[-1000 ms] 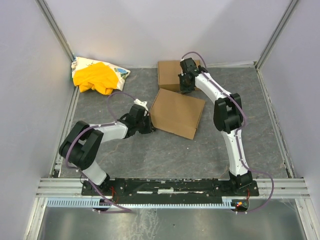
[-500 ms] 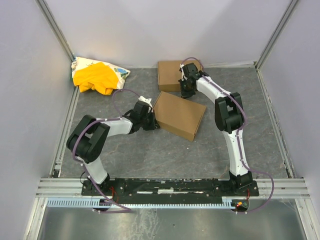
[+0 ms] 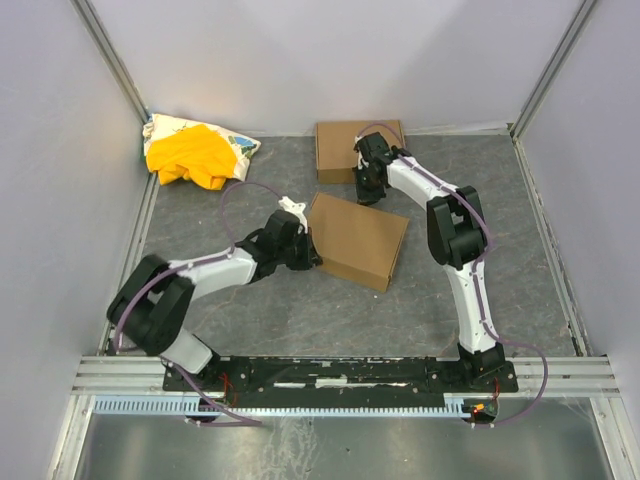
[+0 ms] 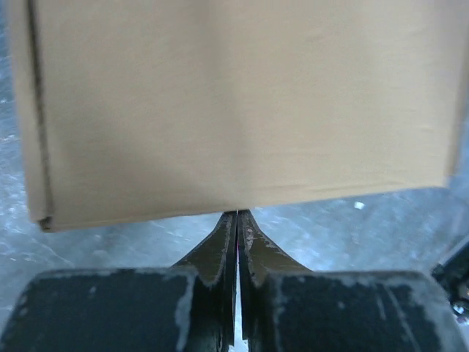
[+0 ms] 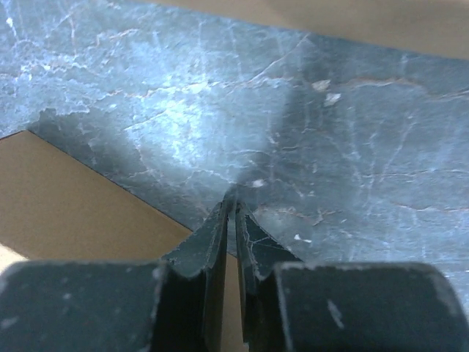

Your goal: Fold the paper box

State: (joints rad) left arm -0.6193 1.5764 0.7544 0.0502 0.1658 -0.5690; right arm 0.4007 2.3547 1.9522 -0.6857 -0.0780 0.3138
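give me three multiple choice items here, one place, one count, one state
1. Where is the yellow cloth bundle? A) far left corner of the table B) between the arm bases C) by the right wall
2. How many brown cardboard boxes lie on the table? A) one B) two C) four
3. How is the left pincer? A) wide open B) shut, tips at the paper box's edge C) shut on the cloth
1 A: it lies far back on the left. 2 B: the paper box and another box behind it. 3 B: the wrist view shows its fingers closed together.
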